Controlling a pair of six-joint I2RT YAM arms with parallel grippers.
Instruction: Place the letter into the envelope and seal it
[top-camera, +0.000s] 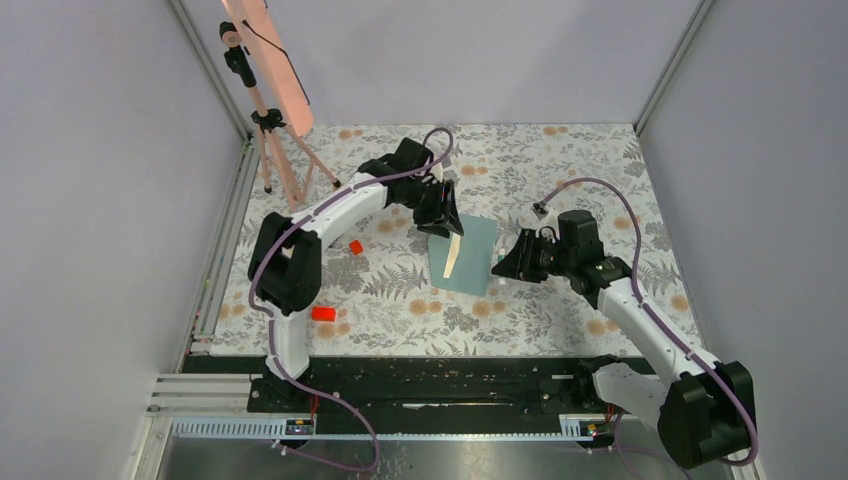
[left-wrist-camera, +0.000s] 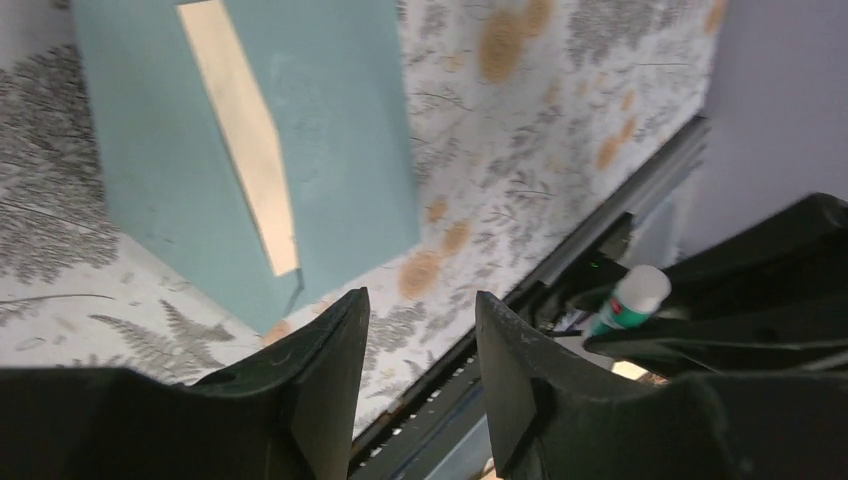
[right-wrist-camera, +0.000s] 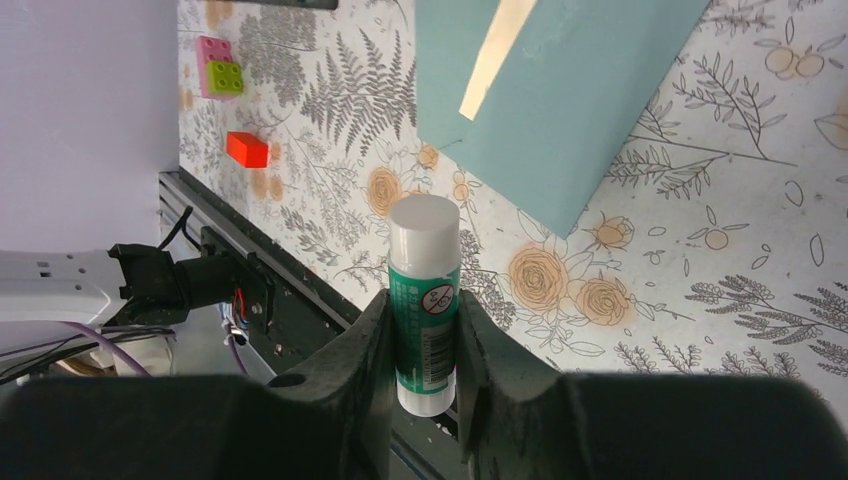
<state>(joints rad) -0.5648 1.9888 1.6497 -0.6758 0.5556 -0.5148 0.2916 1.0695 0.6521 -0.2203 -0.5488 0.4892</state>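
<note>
The teal envelope (top-camera: 472, 265) lies flat mid-table. A narrow tan strip of the letter (top-camera: 454, 256) shows along its left part; the rest is hidden. The left wrist view shows the envelope (left-wrist-camera: 150, 150) and the letter strip (left-wrist-camera: 245, 130) below my fingers. My left gripper (top-camera: 447, 222) hovers over the envelope's far left corner, open, with nothing between its fingers (left-wrist-camera: 340, 340). My right gripper (top-camera: 505, 262) sits just right of the envelope, shut on a green and white glue stick (right-wrist-camera: 425, 300). The right wrist view also shows the envelope (right-wrist-camera: 570, 110) with the letter strip (right-wrist-camera: 495, 55).
Two red blocks (top-camera: 355, 246) (top-camera: 323, 313) lie left of the envelope. A pink and green brick (right-wrist-camera: 220, 75) lies near one of the red blocks (right-wrist-camera: 247, 149). A tripod (top-camera: 272, 130) with a salmon panel (top-camera: 265, 50) stands at the back left. A black rail (top-camera: 430, 380) runs along the near edge.
</note>
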